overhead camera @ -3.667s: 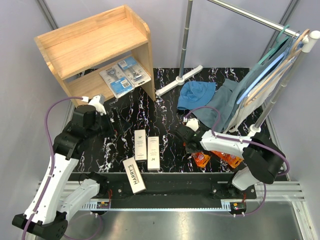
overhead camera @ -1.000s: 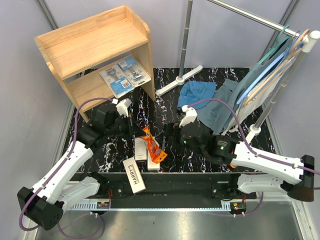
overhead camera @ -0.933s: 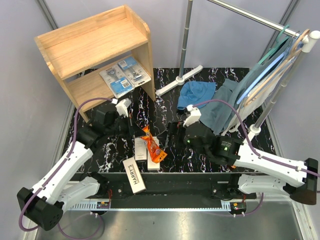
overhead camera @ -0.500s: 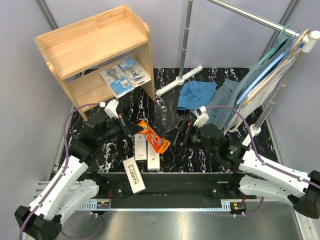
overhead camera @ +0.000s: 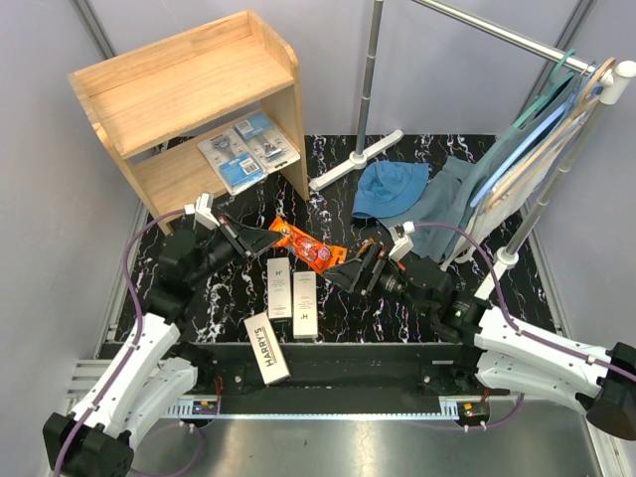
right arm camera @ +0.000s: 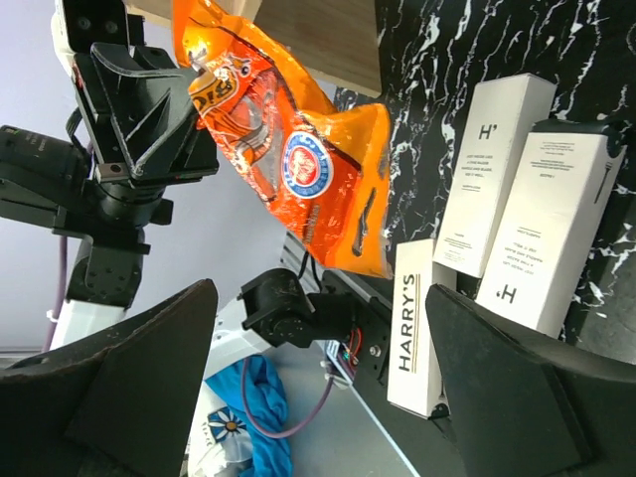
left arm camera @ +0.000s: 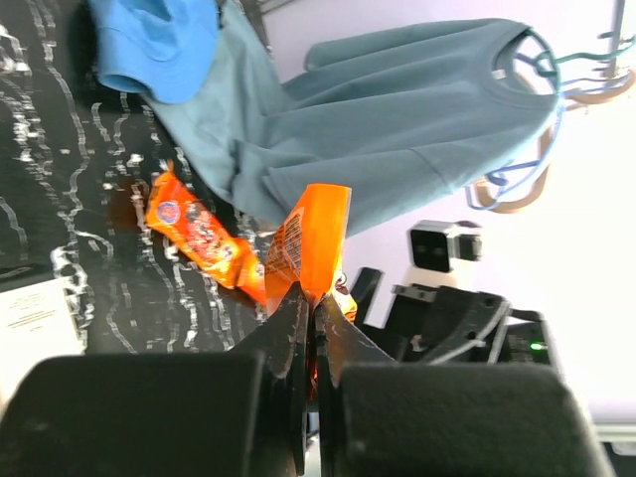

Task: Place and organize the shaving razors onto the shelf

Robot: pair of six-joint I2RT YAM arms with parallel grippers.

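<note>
left gripper (overhead camera: 266, 237): jaws pressed together on one short end of an orange pack (overhead camera: 308, 247). the left wrist view shows the foil edge pinched flat between the tips. the pack is off the table (overhead camera: 338, 209), in the air between the two arms.
right gripper (overhead camera: 356, 270): jaws wide apart and holding nothing. they aim at the pack's free end, near it, with a gap as far as i can tell.

outward: three harry's boxes (overhead camera: 280, 288) lie flat on the table just beside the lifted pack, two side by side and one nearer the front edge. a second orange pack (left arm camera: 194, 237) lies on the table in the left wrist view; the top view does not show it. blister packs (overhead camera: 246, 149) sit on the lower level of the shelf (overhead camera: 179, 89).

progress (judgement): under halfway. the blister packs look placed. the held pack, the second orange pack and all three boxes are not yet on the shelf, and the grouping by kind is not done.

pose: the left arm rises from its base, with the wrist beside the shelf's front corner and the fingers pointing right, away from the shelf. the right arm reaches in well above the table from the right, its fingers pointing left at the pack.
</note>
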